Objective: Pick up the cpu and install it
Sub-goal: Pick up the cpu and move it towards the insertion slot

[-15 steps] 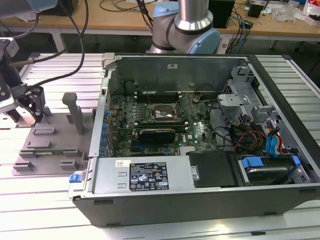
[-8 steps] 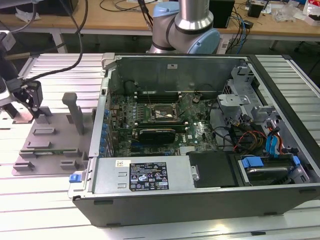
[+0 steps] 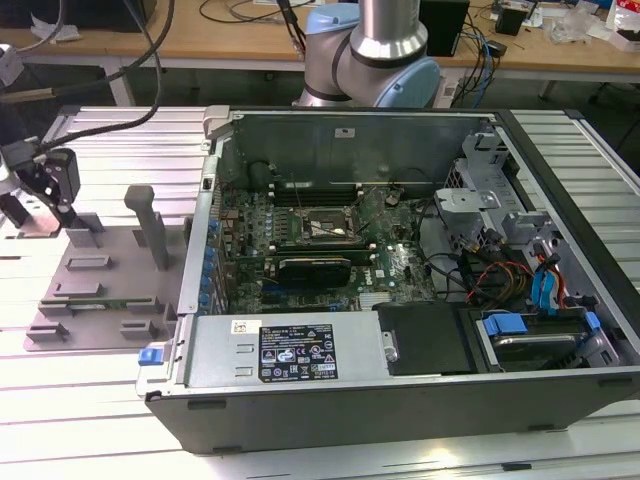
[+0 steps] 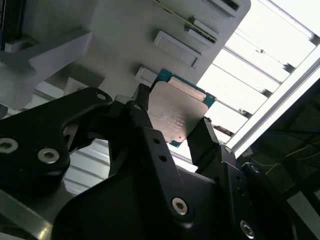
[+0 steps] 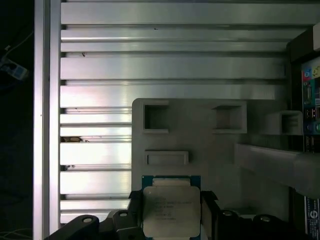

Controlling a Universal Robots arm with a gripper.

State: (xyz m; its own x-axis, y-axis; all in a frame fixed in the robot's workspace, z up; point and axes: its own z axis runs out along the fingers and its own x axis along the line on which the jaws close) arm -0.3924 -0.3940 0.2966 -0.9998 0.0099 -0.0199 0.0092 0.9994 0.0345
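Table (image 3: 80,420): the slatted aluminium bench that spans the exterior view and carries everything else.
Computer case (image 3: 420,400): open-sided, filling the centre and the exterior view's right, so you look straight down onto its motherboard (image 3: 400,265).
Fixture tray (image 3: 110,285): a grey plate at the exterior view's left, just beside the case. The arm's tool end hangs over its upper-left corner.
Gripper (image 4: 174,114): pinching the cpu (image 4: 179,111). In both wrist views one black finger (image 4: 142,105) presses on each of two opposite edges.
Socket (image 3: 325,228): a silver frame at the exterior view's upper centre, well apart from the gripper. You may judge it unfilled.
Cpu: silver top and green rim showing, held over the grey tray. Its underside has cleared the plate.
Progress: an early stage, by judgement. The grasp is made, while the carry to the case and the seating in the socket are not yet done.
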